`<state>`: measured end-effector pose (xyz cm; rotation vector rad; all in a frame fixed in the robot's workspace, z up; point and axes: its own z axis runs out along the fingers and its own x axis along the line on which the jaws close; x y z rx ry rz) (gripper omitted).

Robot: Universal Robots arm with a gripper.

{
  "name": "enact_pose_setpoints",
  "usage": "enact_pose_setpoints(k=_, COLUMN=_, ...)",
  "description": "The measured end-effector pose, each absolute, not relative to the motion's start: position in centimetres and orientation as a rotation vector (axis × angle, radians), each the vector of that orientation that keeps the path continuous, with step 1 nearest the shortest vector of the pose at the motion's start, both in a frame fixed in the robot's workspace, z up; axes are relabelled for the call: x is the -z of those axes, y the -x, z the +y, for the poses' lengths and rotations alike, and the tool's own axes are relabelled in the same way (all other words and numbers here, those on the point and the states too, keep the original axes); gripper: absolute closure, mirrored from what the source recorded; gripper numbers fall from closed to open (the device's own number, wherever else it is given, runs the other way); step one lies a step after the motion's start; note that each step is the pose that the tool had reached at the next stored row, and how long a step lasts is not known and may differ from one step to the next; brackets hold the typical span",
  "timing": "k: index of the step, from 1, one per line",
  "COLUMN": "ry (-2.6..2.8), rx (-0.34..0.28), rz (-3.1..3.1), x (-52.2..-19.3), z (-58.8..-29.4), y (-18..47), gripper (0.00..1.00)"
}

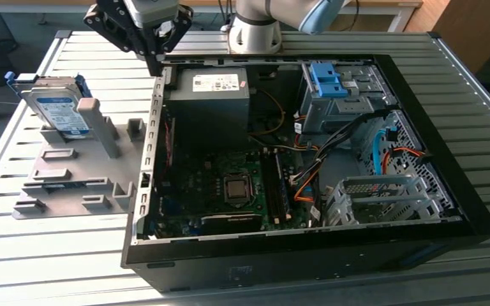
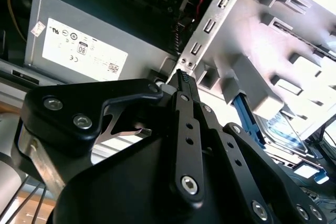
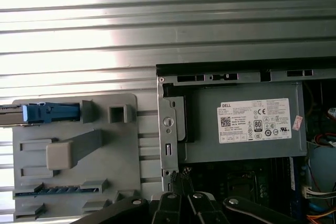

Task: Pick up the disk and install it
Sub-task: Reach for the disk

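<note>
The end effector (image 1: pixel 155 69) hung over the far rim of the open computer case (image 1: pixel 475 217). It was just above the corner where the dark grey power supply box (image 1: pixel 215 102) sat. In the second wrist view its fingers (image 2: pixel 184 85) were pressed together into one narrow tip, fully closed with nothing between them.

The disk (image 1: pixel 58 108) stood upright on edge in a slot of the grey holder (image 1: pixel 74 169). The holder lay on the slatted metal counter (image 1: pixel 23 255) beside the case. In the exterior view the disk sat at about eight o'clock from the end effector, near it but clear of the fingers. The first wrist view showed the disk edge-on, as a blue rail (image 3: pixel 50 113) at the holder's corner. A bare blue bracket (image 1: pixel 326 80) sat in the drive cage at the case's far side.
</note>
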<state>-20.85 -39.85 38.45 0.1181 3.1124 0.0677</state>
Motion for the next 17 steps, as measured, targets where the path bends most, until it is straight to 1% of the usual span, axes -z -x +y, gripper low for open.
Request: enact_pose_setpoints(k=17, ry=-0.118, rx=-0.068, rz=3.113, x=-38.4, z=-39.8, y=22.6, gripper=0.89)
